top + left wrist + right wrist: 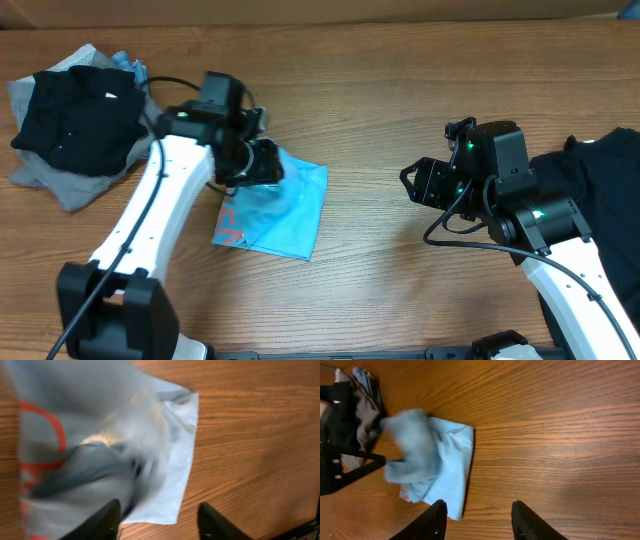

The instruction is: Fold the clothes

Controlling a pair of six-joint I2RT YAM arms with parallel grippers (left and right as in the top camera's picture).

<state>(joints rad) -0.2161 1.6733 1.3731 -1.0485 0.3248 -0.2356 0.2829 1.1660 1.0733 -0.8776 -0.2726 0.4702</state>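
Blue shirt (75, 425) lay blurred under my left gripper (159, 510) — jaws apart, empty. Right gripper (479, 505) gaped empty too; I judged squaring edges first wise.

Left claw (262, 162) over blue T-shirt (290, 205), upper edge; right claw (418, 182) well apart, over table (400, 80).

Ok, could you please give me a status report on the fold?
Left gripper open over the light blue T-shirt. Shirt partly folded, cloth blurred. Right gripper open, empty. Nothing blocking.
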